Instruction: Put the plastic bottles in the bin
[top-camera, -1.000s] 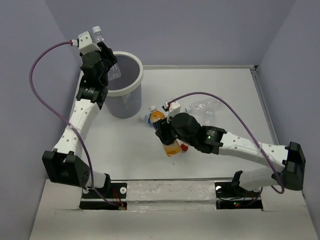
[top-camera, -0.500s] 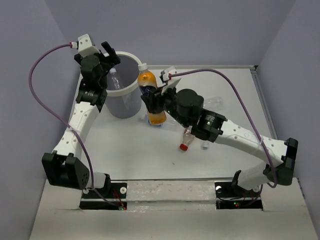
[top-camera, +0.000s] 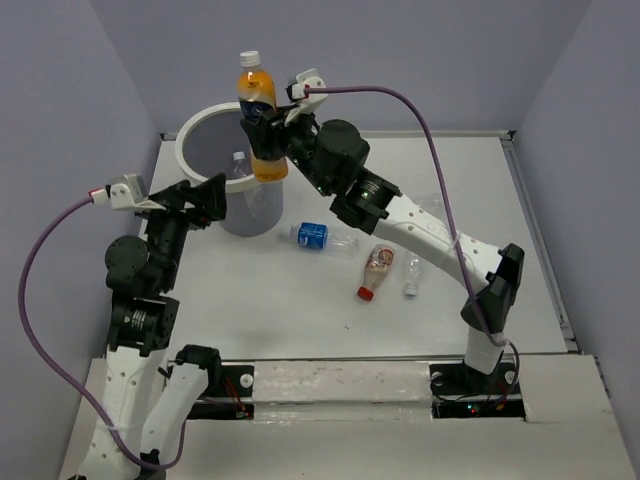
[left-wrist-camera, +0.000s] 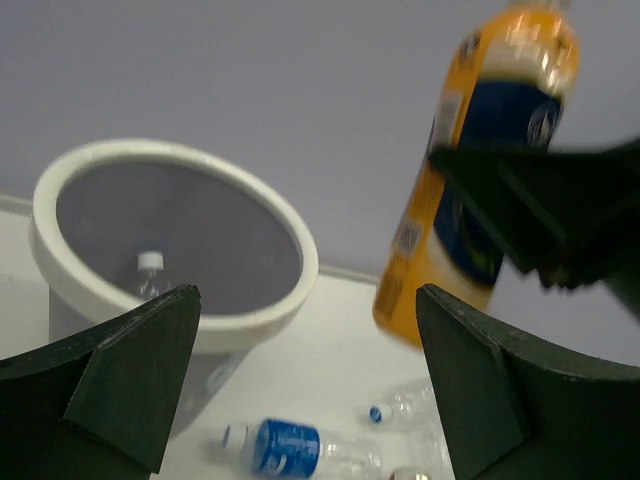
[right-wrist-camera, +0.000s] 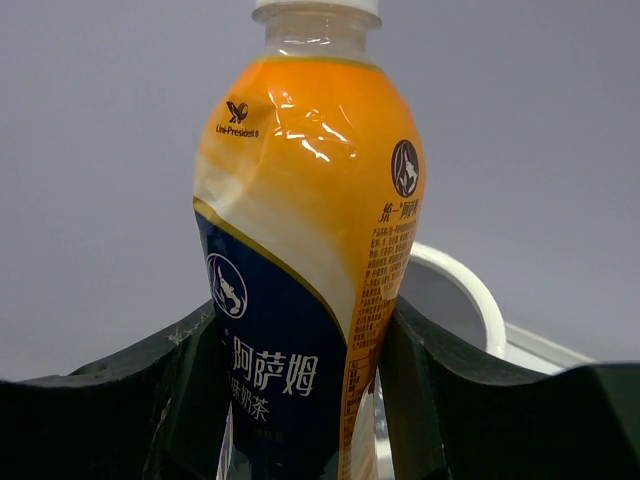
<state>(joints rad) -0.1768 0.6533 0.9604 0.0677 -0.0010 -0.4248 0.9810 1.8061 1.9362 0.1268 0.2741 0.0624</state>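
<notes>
**Bin mouth partly covered; table middle crossed by an arm**

The right side of the bin (top-camera: 195, 128) mouth is overhung by the orange bottle (top-camera: 257, 95), which is clamped upright in the right gripper (top-camera: 268, 128). Only the left and far part of the opening is left free. The left gripper (top-camera: 205, 200), jaws spread wide, is set just beside the bin's near wall. The middle of the table (top-camera: 260, 300) is barred by the right arm (top-camera: 420, 225), stretched diagonally towards the bin. Alongside it lie the blue-labelled bottle (top-camera: 313, 236), the pinkish bottle (top-camera: 377, 265) and a clear bottle (top-camera: 412, 274). Bare surface is seen near the arm bases.
</notes>
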